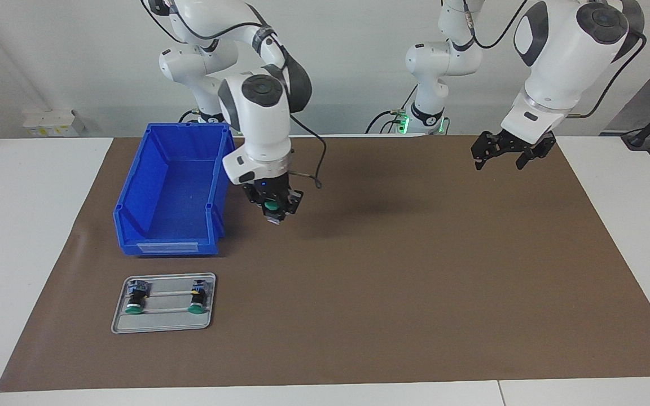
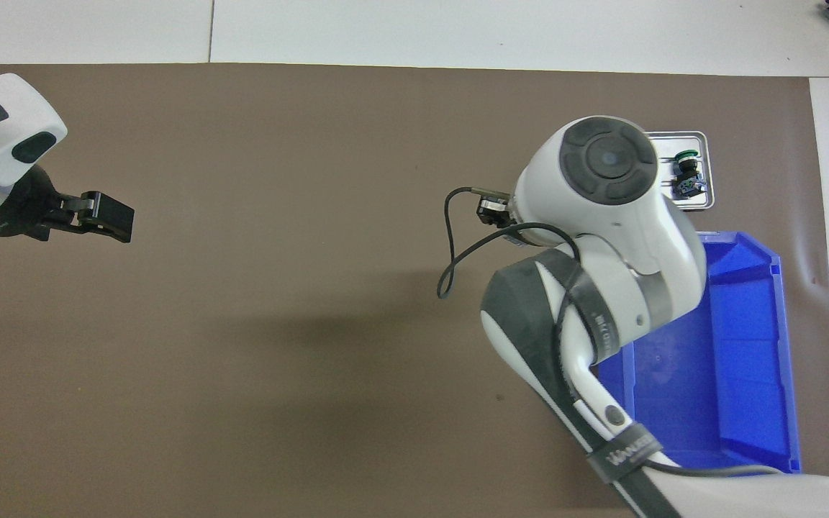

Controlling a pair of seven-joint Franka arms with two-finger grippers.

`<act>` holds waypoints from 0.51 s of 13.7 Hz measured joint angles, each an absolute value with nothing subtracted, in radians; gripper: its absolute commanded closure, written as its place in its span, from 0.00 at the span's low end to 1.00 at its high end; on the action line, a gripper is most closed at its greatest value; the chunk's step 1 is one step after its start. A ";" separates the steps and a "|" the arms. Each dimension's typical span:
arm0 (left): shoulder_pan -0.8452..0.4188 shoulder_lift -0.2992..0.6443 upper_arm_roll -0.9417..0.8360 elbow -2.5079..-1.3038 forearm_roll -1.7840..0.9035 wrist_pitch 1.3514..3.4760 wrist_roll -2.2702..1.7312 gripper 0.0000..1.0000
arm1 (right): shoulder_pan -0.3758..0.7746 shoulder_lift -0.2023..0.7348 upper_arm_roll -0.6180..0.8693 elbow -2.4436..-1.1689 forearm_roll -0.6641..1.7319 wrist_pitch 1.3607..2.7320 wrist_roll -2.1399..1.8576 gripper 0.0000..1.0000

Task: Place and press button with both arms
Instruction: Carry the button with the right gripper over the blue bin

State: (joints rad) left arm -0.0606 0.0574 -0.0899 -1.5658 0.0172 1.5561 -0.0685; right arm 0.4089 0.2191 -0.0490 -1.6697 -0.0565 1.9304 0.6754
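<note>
A green-capped button [image 1: 271, 209] is seen clamped between the fingers of the right end effector [image 1: 272, 213], which is held in the air over the bare brown mat [image 1: 415, 270] just beside the open corner of the blue bin [image 1: 172, 189], toward the right arm's end of the tabletop [image 1: 26, 237]. The button's round green cap is shown facing outward from the fingers, with a pale tip below it. From overhead this end effector is hidden under the right arm's own bulky white wrist, so the grip is read from the facing view alone. The bin is a glossy moulded plastic box with sloping walls, a cut-down front lip and a pale label strip along that lip; nothing can be seen inside it. Farther from the robots than the bin, a shallow grey metal tray [image 1: 162, 325] with rounded corners and a raised rim is laid flat on the mat, and two more buttons [image 1: 136, 296] of the same kind are laid on their sides in it, well apart from each other, green caps turned away from the robots and black bodies with blue and yellow bits toward them. The mat is matte, paper-like and faintly creased, and it is spread over a smooth white tabletop. The left end effector [image 1: 504, 160] is held released, its black fingers spread, raised over the mat toward the left arm's end, where that arm waits. A looped black cable [image 1: 313, 163] is hung from the right wrist.
</note>
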 measured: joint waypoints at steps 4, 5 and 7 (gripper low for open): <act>-0.061 0.057 -0.090 -1.566 0.017 1.556 -0.068 0.00 | 0.235 0.141 -0.051 -1.719 -0.056 1.858 0.376 1.00; -0.061 0.057 -0.090 -1.566 0.017 1.556 -0.068 0.00 | 0.198 0.119 -0.051 -1.757 -0.056 1.862 0.316 1.00; -0.061 0.057 -0.090 -1.566 0.017 1.556 -0.069 0.00 | 0.142 0.075 -0.051 -1.869 -0.056 1.931 0.229 1.00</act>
